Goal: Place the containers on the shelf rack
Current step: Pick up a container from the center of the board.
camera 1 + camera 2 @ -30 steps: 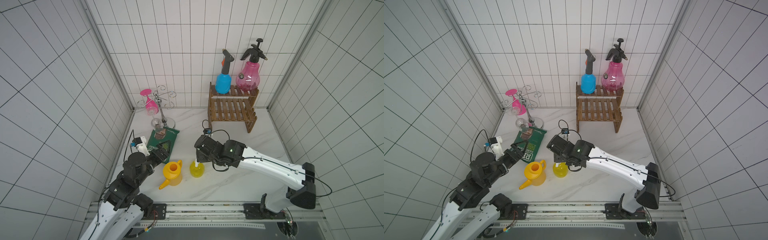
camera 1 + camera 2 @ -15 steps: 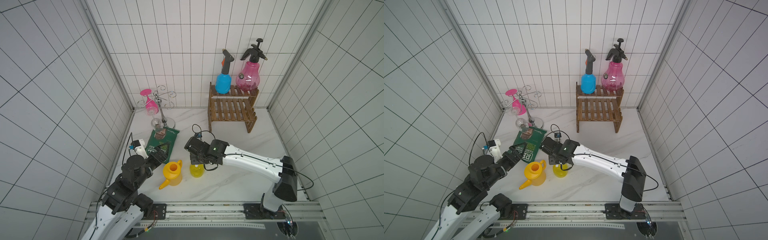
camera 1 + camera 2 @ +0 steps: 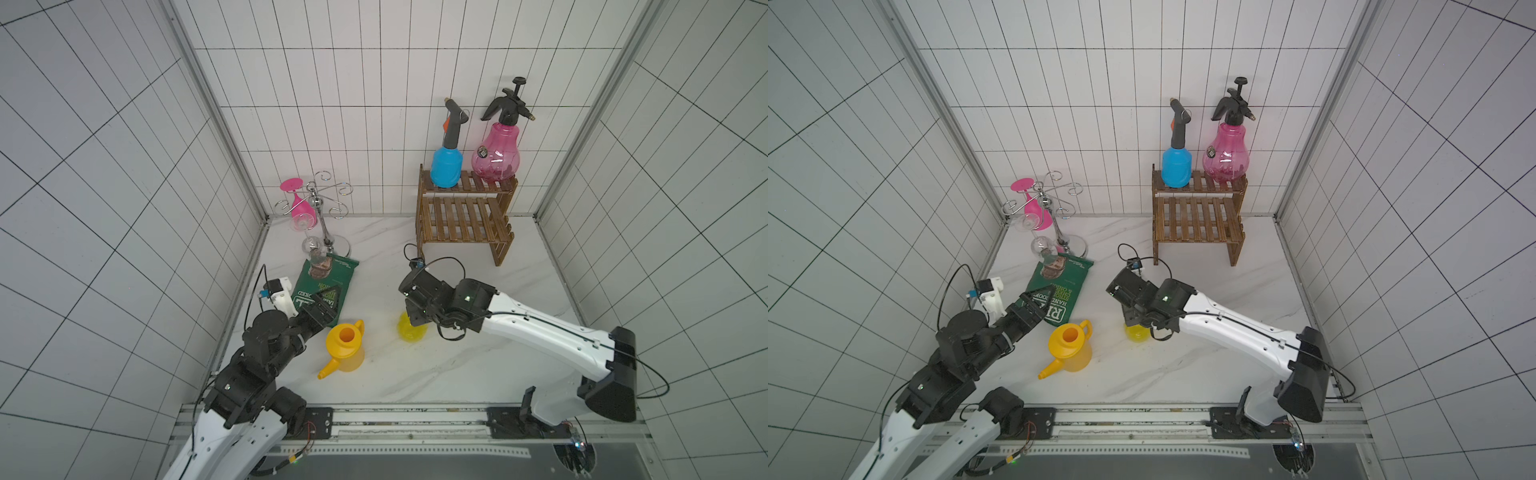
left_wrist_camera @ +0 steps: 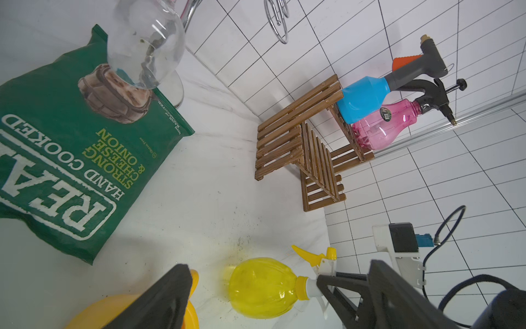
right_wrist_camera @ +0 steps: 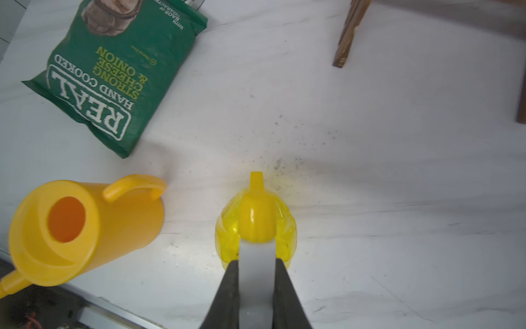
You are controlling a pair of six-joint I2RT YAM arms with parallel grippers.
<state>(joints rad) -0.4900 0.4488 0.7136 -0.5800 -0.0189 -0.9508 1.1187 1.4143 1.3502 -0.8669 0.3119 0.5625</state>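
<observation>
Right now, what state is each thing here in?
shelf rack: upright by the back wall.
blue sprayer: upright on its top shelf.
pink sprayer: upright beside it.
yellow trigger bottle: upright, gripped at its white head.
right gripper: shut on that bottle.
watering can: upright, untouched.
left gripper: open, empty.
pink wine glass: hanging upside down.
snack bag: lying flat.

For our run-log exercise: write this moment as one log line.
right gripper: shut on yellow trigger bottle | left gripper: open, empty | watering can: on table | blue sprayer, pink sprayer: shelf rack top tier
</observation>
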